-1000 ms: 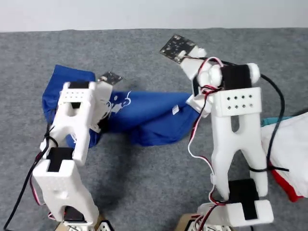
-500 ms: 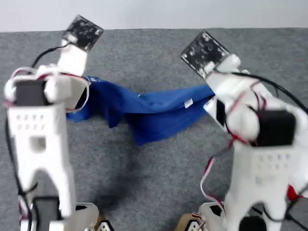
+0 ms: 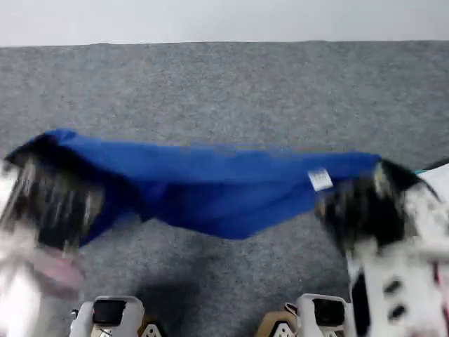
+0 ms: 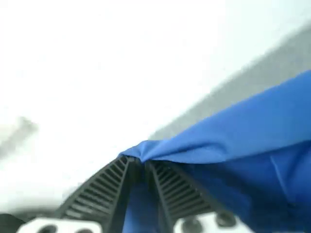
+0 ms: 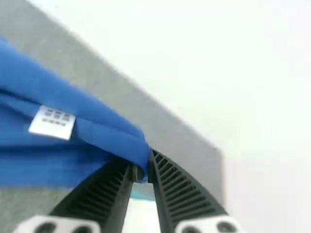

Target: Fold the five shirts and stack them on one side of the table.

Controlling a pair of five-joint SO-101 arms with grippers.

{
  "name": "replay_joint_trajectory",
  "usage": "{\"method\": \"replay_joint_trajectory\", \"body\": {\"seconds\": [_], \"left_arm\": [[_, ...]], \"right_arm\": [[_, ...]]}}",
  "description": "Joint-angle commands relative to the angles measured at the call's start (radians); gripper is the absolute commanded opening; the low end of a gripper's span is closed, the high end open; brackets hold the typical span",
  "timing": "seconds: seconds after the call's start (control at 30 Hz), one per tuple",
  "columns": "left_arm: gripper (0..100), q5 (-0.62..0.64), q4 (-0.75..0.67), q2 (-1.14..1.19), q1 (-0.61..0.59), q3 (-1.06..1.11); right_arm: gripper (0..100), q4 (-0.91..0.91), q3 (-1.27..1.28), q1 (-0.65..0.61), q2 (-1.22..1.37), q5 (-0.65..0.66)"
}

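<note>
A blue shirt point(image 3: 210, 186) hangs stretched in the air above the grey table point(image 3: 224, 84), held at both ends. My left gripper point(image 4: 138, 167) is shut on its one end, the cloth point(image 4: 233, 145) bunched between the ribbed black fingers point(image 4: 170, 187). My right gripper point(image 5: 141, 172) is shut on the other end, near the white neck label point(image 5: 52, 121). In the high view the left arm point(image 3: 42, 210) is at the left edge and the right arm point(image 3: 393, 225) at the right, both raised close to the camera. The label point(image 3: 320, 179) sits near the right end.
A white garment point(image 3: 438, 182) with a teal edge lies at the table's right edge, behind the right arm. The arm bases point(image 3: 112, 316) stand at the front edge. A pale wall runs behind the table's far edge.
Both arms have lifted high and pulled apart, raising the blue shirt off the table and stretching it wide between them. Its left part lay crumpled on the table a second ago.
</note>
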Motion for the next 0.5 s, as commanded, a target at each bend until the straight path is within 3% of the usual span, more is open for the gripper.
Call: {"method": "replay_joint_trajectory", "body": {"seconds": [0.0, 0.27, 0.47], "left_arm": [[0, -0.015, -0.063, -0.127, -0.005, -0.024], [0, -0.011, -0.051, -0.207, -0.005, -0.019], [0, -0.011, -0.037, -0.207, 0.000, 0.159]], "right_arm": [[1.0, 0.028, -0.025, 0.016, -0.081, -0.009], [1.0, 0.027, -0.009, 0.016, -0.153, -0.008], [1.0, 0.027, 0.098, 0.010, -0.051, -0.008]]}}
